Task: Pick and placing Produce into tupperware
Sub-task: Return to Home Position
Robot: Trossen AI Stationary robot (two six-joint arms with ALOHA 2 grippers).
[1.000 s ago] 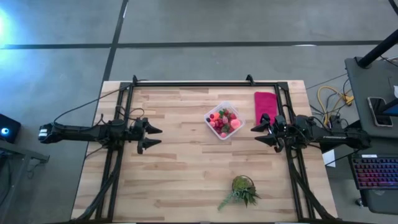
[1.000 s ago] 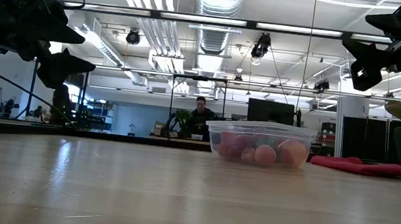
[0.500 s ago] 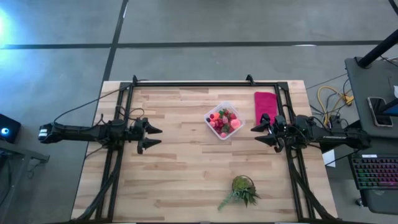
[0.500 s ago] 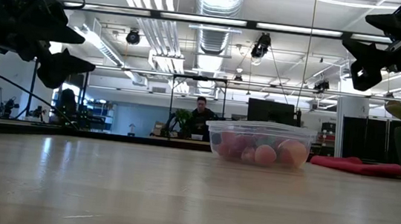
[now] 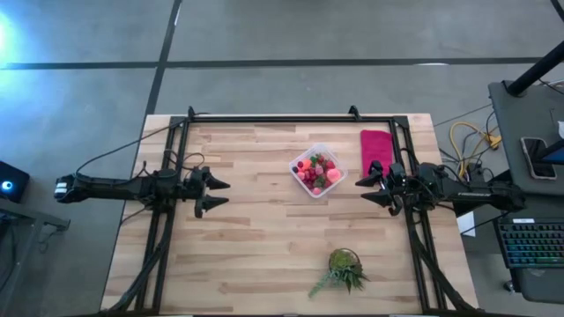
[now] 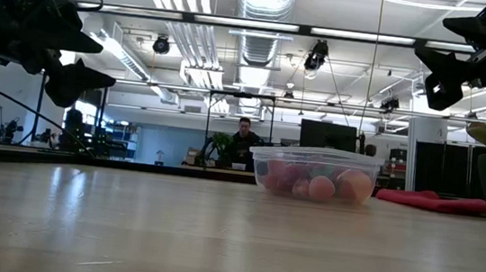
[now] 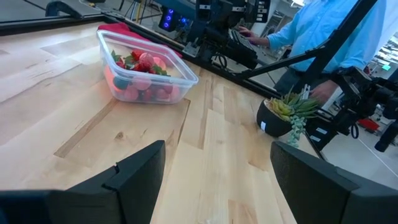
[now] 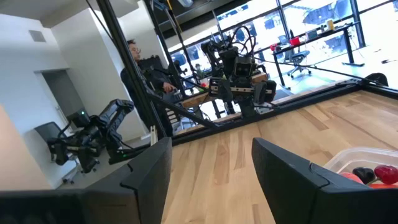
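Left pincer [image 5: 218, 195]: mine, released, empty, above the desk's [image 5: 264, 246] left side.
Right pincer [image 5: 362, 190]: mine, released, empty, near the tupperware [image 5: 302, 157].
Tupperware: mid-desk, holding the produce [image 5: 319, 172]; likely light, thin-walled, slick; grip at the rim.
Produce: tiny, roll-prone; pinch across the middle.

L arm [image 5: 106, 186] lies stretched out level, coming in from the table [image 5: 264, 255] left edge twd the middle, wrist straight. Its left gripper [image 5: 222, 194] hangs above the wood w/ fingers [image 7: 134, 177] spread wide. R arm [image 5: 476, 192] mirrors it from the right edge, also level and pointing inward. Its right gripper [image 5: 360, 189] hangs off the surface too, fingers [image 8: 149, 174] wide apart. The 2 grippers face each other, well apart. In the low view both sit high up.
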